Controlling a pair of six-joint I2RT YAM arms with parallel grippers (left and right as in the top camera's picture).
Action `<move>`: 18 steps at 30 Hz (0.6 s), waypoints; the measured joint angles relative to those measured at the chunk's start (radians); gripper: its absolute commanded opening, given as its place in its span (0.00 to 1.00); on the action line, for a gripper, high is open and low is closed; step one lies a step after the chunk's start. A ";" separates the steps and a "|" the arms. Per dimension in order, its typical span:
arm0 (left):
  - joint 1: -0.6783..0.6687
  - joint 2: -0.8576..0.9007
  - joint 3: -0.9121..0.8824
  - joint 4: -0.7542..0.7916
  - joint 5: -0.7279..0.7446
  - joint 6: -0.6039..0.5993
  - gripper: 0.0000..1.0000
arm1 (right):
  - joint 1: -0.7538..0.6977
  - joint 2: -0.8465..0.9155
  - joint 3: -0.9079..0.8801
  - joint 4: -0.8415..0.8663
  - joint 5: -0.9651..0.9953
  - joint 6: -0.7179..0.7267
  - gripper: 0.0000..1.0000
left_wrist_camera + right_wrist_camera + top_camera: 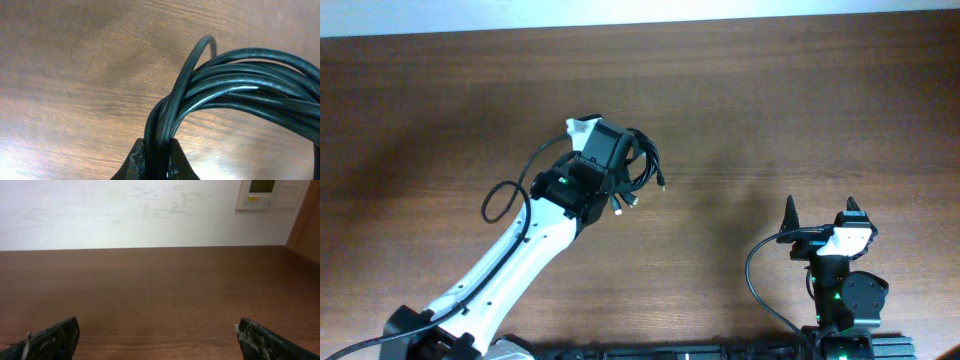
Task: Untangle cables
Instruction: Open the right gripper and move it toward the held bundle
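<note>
The cables [645, 165] are a bundle of thin black cords near the table's middle, with small plug ends [625, 203] sticking out toward the front. My left gripper [620, 160] sits over the bundle and is shut on it. In the left wrist view several cable strands [235, 82] run between the fingertips [137, 157] and curve off to the right. My right gripper [822, 208] stands open at the front right, far from the cables. Its fingertips [60, 335] are wide apart over bare wood with nothing between them.
A thicker black wire [505, 195] belonging to the left arm loops out to the left of it. The right arm's own wire [760, 275] curls beside its base. A white wall [150, 210] rises behind the table's far edge.
</note>
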 measured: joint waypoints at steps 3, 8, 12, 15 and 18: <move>0.000 0.000 0.000 0.000 0.000 -0.116 0.00 | 0.000 0.000 0.000 0.000 0.003 0.000 0.99; 0.000 0.000 0.000 0.002 0.000 -0.188 0.00 | 0.000 0.000 0.000 0.002 -0.014 0.023 0.99; 0.000 0.000 0.000 -0.001 0.013 -0.219 0.00 | 0.000 0.000 0.000 0.014 -0.132 0.284 0.99; 0.000 0.001 -0.010 -0.106 0.043 -0.344 0.02 | 0.000 0.000 0.000 0.021 -0.207 0.462 0.99; -0.001 0.024 -0.029 -0.122 0.058 -0.420 0.31 | 0.000 0.000 0.000 0.023 -0.254 0.552 0.99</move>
